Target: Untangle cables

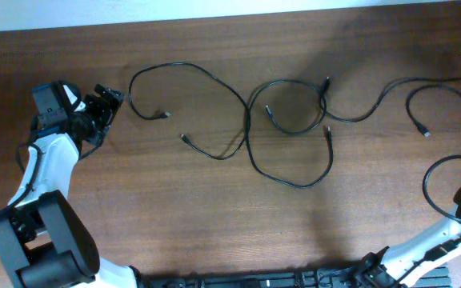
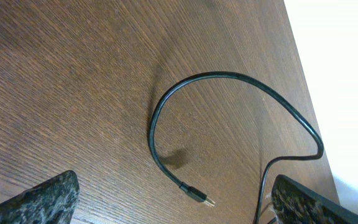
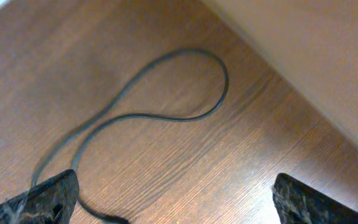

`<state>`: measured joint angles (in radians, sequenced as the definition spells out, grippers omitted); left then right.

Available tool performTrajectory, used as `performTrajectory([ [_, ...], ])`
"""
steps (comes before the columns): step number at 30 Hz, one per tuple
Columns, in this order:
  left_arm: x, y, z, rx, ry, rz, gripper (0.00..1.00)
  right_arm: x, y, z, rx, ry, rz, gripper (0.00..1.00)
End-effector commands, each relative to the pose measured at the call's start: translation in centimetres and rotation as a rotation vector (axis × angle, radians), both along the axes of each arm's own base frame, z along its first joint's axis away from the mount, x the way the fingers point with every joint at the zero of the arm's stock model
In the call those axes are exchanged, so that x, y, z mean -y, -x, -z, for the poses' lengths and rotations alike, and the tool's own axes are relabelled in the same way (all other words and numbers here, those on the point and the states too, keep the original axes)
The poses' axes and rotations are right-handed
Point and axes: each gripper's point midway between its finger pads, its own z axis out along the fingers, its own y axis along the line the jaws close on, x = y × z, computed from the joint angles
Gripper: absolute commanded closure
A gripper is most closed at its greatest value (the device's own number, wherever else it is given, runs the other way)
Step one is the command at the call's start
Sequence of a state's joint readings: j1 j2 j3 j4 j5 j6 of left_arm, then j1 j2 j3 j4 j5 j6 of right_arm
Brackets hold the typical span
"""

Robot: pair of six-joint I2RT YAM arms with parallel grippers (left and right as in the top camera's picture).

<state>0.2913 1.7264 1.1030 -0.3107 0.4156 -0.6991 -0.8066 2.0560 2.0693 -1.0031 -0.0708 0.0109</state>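
Left gripper (image 2: 174, 186) hangs low over the table (image 1: 214, 216) with its fingers spread wide and nothing between them; the right gripper (image 3: 174, 186) is likewise parted and empty, moving quickly off to the right.

The cables (image 1: 249, 120) lie flat on the wood across the middle and right of the table; their loops cross one another around the centre, so by my reading nothing is separated yet and I am at the approach for the first pull.

From the left wrist I see the leftmost cord (image 2: 229, 74) curving round to its plug (image 2: 197, 196), which lies just ahead of the fingers and between their lines; that free end can wait for now. From the right wrist I see only a right-hand cord (image 3: 166, 118) looping near the table edge, well apart from the central crossing.

The next move, as I judge it, calls for lowering the right fingers astride the right-hand cord, closing firmly on so thin a thing, then drawing it clear; the cord is limp and may drag its neighbours, so the left arm may need to come in and pin the knot.
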Motion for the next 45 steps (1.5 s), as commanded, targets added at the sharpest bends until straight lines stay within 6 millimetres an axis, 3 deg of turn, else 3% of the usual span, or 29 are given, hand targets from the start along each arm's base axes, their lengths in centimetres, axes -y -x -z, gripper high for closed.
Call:
performTrajectory([
  [1, 0.1, 0.0, 0.2, 0.001, -0.005, 0.019, 0.01, -4.3, -0.9, -0.7, 0.027, -0.129, 0.008, 0.01],
  [2, 0.1, 0.0, 0.2, 0.001, -0.005, 0.019, 0.01, -6.6, -1.3, 0.0, 0.007, -0.197, -0.003, 0.01],
  [4, 0.1, 0.0, 0.2, 0.001, -0.005, 0.019, 0.01, -13.9, -4.0, 2.4, -0.033, -0.380, -0.005, 0.01],
  [5, 0.1, 0.0, 0.2, 0.001, -0.005, 0.019, 0.01, -20.3, -5.9, 5.0, -0.097, -0.481, -0.106, 0.01],
  [6, 0.1, 0.0, 0.2, 0.001, -0.005, 0.019, 0.01, -24.7, -6.0, 7.7, -0.184, -0.539, -0.119, 0.01],
  [8, 0.1, 0.0, 0.2, 0.001, -0.005, 0.019, 0.01, -29.1, -4.7, 12.1, -0.302, -0.579, 0.120, 0.09],
  [11, 0.1, 0.0, 0.2, 0.001, -0.005, 0.019, 0.01, -31.6, -3.8, 16.5, -0.306, -0.543, 0.407, 0.13],
  [13, 0.1, 0.0, 0.2, 0.001, -0.005, 0.019, 0.01, -32.8, -3.0, 18.4, -0.312, -0.567, 0.474, 0.21],
  [15, 0.1, 0.0, 0.2, 0.001, -0.005, 0.019, 0.01, -33.9, -1.8, 19.6, -0.353, -0.568, 0.475, 0.22],
  [16, 0.1, 0.0, 0.2, 0.001, -0.005, 0.019, 0.01, -34.3, -1.7, 20.2, -0.352, -0.566, 0.464, 0.49],
  [17, 0.1, 0.0, 0.2, 0.001, -0.005, 0.019, 0.01, -34.4, -1.8, 20.4, -0.346, -0.567, 0.455, 0.96],
  [18, 0.1, 0.0, 0.2, 0.001, -0.005, 0.019, 0.01, -34.5, -2.0, 19.9, -0.341, -0.571, 0.430, 0.96],
  [20, 0.1, 0.0, 0.2, 0.001, -0.005, 0.019, 0.01, -36.1, -2.9, 16.9, -0.319, -0.597, 0.189, 0.96],
  [22, 0.1, 0.0, 0.2, 0.001, -0.005, 0.019, 0.01, -37.6, -1.9, 13.5, -0.318, -0.627, -0.002, 0.96],
  [24, 0.1, 0.0, 0.2, 0.001, -0.005, 0.019, 0.01, -39.2, 1.1, 10.5, -0.376, -0.651, -0.215, 0.96],
  [25, 0.1, 0.0, 0.2, 0.001, -0.005, 0.019, 0.01, -39.6, 2.2, 10.4, -0.414, -0.636, -0.332, 0.96],
  [27, 0.1, 0.0, 0.2, 0.001, -0.005, 0.019, 0.01, -41.0, 0.9, 9.8, -0.338, -0.621, -0.587, 0.96],
  [30, 0.1, 0.0, 0.2, 0.001, -0.005, 0.019, 0.01, -34.7, -2.1, 7.5, -0.216, -0.515, -0.430, 0.96],
  [32, 0.1, 0.0, 0.2, 0.001, -0.005, 0.019, 0.01, -26.3, -2.0, 5.6, -0.180, -0.359, -0.238, 0.96],
  [33, 0.1, 0.0, 0.2, 0.001, -0.005, 0.019, 0.01, -20.3, -0.6, 5.4, -0.149, -0.321, -0.020, 0.96],
  [34, 0.1, 0.0, 0.2, 0.002, -0.005, 0.019, 0.01, -17.7, -0.9, 5.3, -0.092, -0.307, 0.013, 0.96],
  [36, 0.1, 0.0, 0.2, 0.001, -0.005, 0.019, 0.01, -14.4, -3.8, 4.7, 0.028, -0.209, -0.019, 0.96],
  [37, 0.1, 0.0, 0.2, 0.001, -0.005, 0.019, 0.01, -12.7, -7.0, 3.9, 0.143, -0.132, -0.034, 0.96],
  [38, 0.1, 0.0, 0.2, 0.001, -0.005, 0.019, 0.01, -11.7, -8.7, 3.6, 0.199, -0.087, -0.036, 0.96],
  [39, 0.1, 0.0, 0.2, 0.001, -0.005, 0.019, 0.01, -9.1, -11.7, 3.7, 0.293, 0.019, -0.037, 0.96],
  [41, 0.1, 0.0, 0.2, 0.001, -0.005, 0.019, 0.01, -6.3, -14.2, 5.3, 0.345, 0.134, -0.027, 0.96],
  [43, 0.1, 0.0, 0.2, 0.002, -0.005, 0.019, 0.01, -5.0, -16.4, 5.9, 0.431, 0.186, -0.024, 0.96],
  [44, 0.1, 0.0, 0.2, 0.001, -0.005, 0.019, 0.01, -4.4, -16.7, 6.1, 0.446, 0.208, -0.012, 0.92],
  [45, 0.1, 0.0, 0.2, 0.001, -0.005, 0.019, 0.01, -3.5, -16.4, 6.5, 0.433, 0.241, 0.027, 0.43],
])
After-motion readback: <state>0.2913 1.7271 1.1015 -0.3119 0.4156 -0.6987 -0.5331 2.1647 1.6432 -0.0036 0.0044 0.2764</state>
